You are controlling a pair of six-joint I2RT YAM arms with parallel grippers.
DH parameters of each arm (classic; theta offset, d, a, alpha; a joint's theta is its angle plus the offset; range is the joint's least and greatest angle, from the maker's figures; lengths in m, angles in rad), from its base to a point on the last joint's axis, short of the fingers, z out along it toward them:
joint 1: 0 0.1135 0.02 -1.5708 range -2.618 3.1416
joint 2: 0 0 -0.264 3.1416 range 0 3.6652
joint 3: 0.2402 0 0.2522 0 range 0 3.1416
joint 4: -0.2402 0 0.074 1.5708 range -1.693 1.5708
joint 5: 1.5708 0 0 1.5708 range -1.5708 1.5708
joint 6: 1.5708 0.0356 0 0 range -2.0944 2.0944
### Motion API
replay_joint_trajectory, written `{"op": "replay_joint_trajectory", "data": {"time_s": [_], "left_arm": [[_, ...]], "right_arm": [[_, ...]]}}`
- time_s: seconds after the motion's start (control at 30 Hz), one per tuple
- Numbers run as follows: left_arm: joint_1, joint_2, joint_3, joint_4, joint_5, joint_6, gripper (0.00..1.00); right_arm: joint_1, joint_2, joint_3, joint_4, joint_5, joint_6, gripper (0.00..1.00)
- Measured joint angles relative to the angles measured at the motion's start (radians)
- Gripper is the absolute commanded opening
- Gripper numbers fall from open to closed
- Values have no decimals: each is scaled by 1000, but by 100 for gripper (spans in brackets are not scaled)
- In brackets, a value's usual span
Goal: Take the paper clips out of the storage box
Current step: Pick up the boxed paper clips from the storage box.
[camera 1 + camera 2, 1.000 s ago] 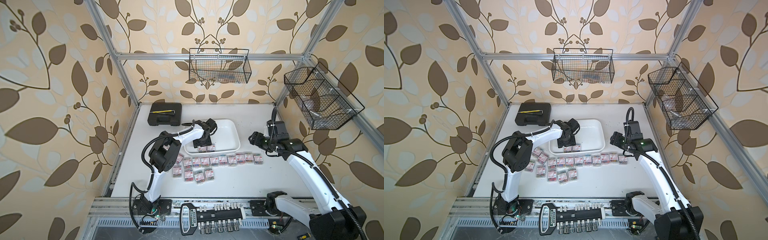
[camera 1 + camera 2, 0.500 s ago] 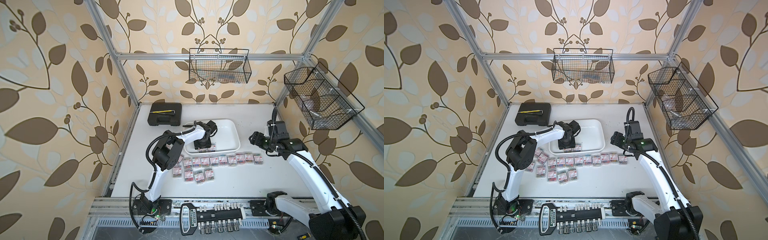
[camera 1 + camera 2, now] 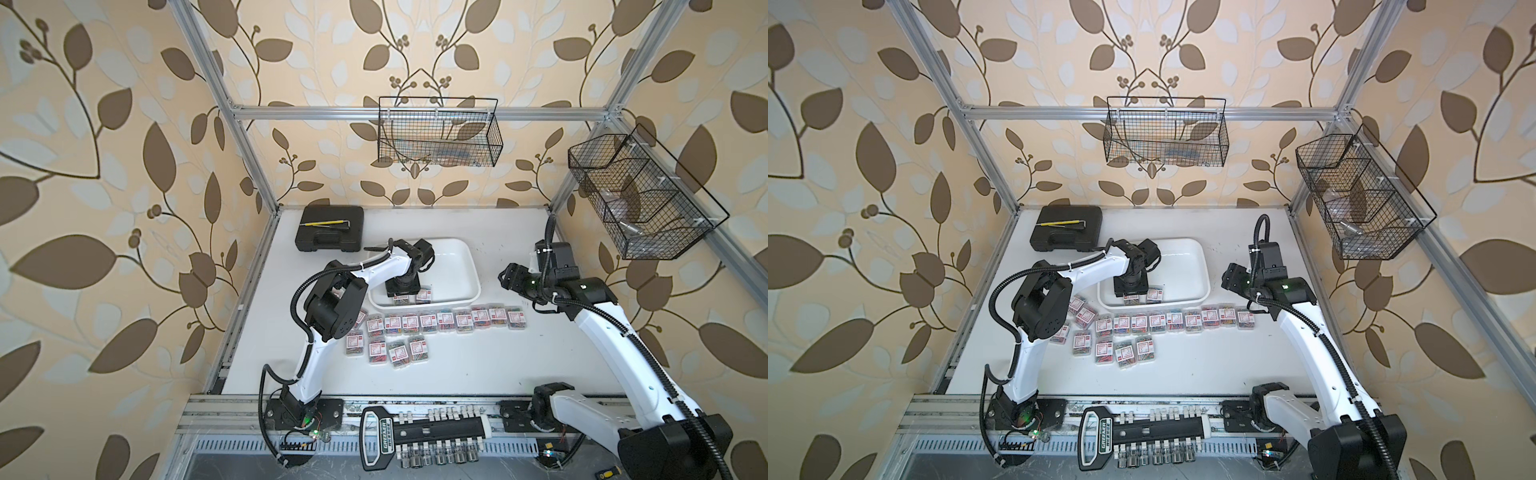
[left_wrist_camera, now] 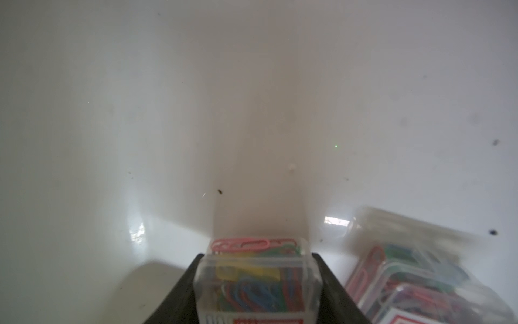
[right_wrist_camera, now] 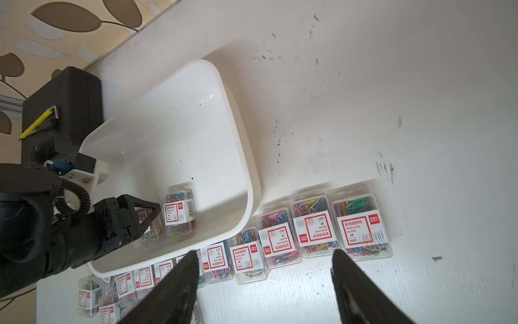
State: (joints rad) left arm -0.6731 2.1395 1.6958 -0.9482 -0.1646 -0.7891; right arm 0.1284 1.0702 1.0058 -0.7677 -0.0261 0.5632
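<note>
Nearest me, rows of small clear plastic boxes of multicoloured paper clips (image 3: 444, 322) lie on the white desk (image 3: 478, 374), just outside the large shallow white plastic storage box (image 3: 451, 262). Inside its near edge my left gripper (image 4: 256, 259) is clamped on one clip box (image 4: 256, 283), and another clip box (image 4: 406, 269) lies just beside it. My right gripper (image 5: 265, 252) hangs open beside the storage box, holding nothing.

Left arm (image 3: 374, 272) and right arm (image 3: 602, 328) were white shells, chunky black joints, ribbed black cables (image 5: 85, 196); right gripper (image 5: 263, 283) had black wedge fingers (image 5: 173, 294).
</note>
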Motion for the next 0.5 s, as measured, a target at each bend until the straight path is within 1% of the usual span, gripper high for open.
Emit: {"op": "replay_joint_trajectory", "data": {"time_s": [0.13, 0.23, 0.37, 0.5], "left_arm": [[-2, -48, 8, -26, -9, -19, 41], [-14, -116, 3, -35, -27, -44, 41], [-50, -227, -26, -37, -53, -90, 39], [-103, -314, -91, -30, -57, -156, 39]], "right_arm": [[-2, -3, 0, 0, 0, 0, 75], [-5, -3, 0, 0, 0, 0, 75], [-5, -3, 0, 0, 0, 0, 75], [-5, -4, -2, 1, 0, 0, 75]]}}
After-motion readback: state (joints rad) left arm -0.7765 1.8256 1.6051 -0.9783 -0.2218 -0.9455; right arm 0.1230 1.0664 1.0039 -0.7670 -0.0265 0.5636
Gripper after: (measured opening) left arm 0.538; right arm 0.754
